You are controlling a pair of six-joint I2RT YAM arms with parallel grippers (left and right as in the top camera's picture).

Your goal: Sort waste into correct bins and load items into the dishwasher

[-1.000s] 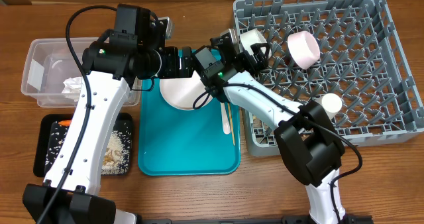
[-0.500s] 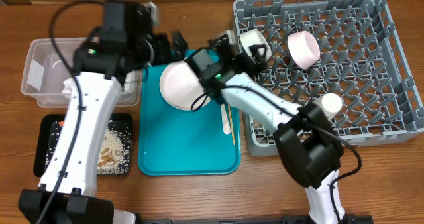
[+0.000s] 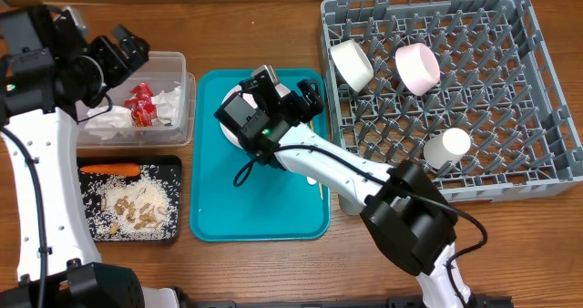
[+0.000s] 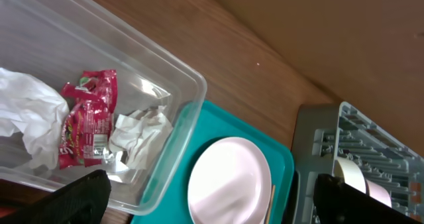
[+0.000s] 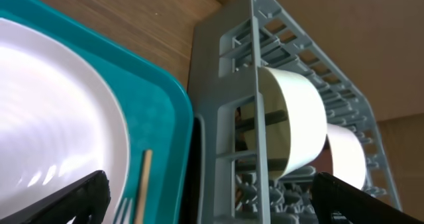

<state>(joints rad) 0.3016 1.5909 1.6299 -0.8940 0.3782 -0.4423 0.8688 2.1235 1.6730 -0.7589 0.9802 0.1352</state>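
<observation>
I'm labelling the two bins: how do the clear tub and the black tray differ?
The clear tub is see-through and deep; the black tray is opaque and shallow. The clear tub holds a red wrapper and crumpled white napkins; the black tray holds a carrot and rice-like scraps. Both are rectangular and sit left of the teal tray.

On my left, the tub [image 3: 173, 60] holds the wrapper [image 3: 141, 103] and napkins [image 3: 170, 103]. Just in front of it, the shallow tray [image 3: 175, 226] carries the carrot [image 3: 109, 170] and food scraps [image 3: 137, 206]. In the middle, the plate [image 4: 228, 184] sits on the flat tray [image 3: 264, 212]. To my right, the dish rack [image 3: 510, 89] holds two bowls [image 3: 417, 68] at the back and the cup [image 3: 446, 147] nearer me.
</observation>
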